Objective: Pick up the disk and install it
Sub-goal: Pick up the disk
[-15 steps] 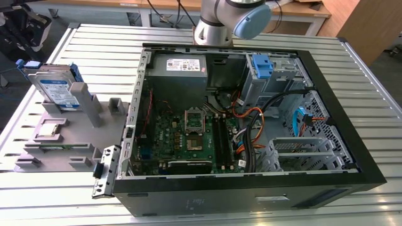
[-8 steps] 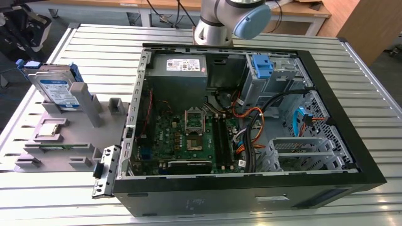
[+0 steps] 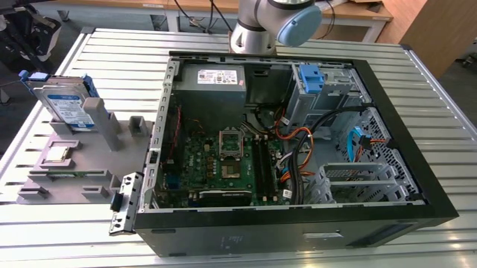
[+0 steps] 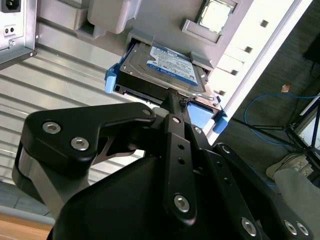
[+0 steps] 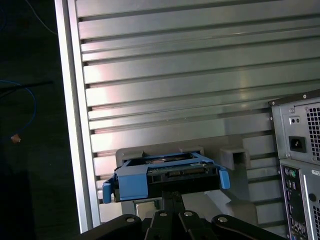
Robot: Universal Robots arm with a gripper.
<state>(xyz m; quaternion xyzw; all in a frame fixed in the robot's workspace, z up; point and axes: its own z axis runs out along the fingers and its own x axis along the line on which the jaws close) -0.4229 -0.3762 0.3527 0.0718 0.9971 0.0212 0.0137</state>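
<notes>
Disk (image 3: 66, 103) (image 4: 165, 67) (image 5: 167, 177), silver with a white-and-blue label in a blue frame, stands on edge in the grey fixture (image 3: 82, 167) on the slatted table (image 3: 111, 50), to the exterior view's left of the open computer case (image 3: 298, 226). In both wrist views the gripper (image 4: 174, 98) (image 5: 172, 196) is at the disk's free edge. Its claw is shut on nothing.

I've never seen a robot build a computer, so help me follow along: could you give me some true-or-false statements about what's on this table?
1. The hard disk stands in the grey holder beside the computer case. True.
2. The case is closed. False: its side is open and the motherboard is showing.
3. The hard disk is already installed. False: it is outside the case.
4. A blue bracket sits inside the case. True.
</notes>
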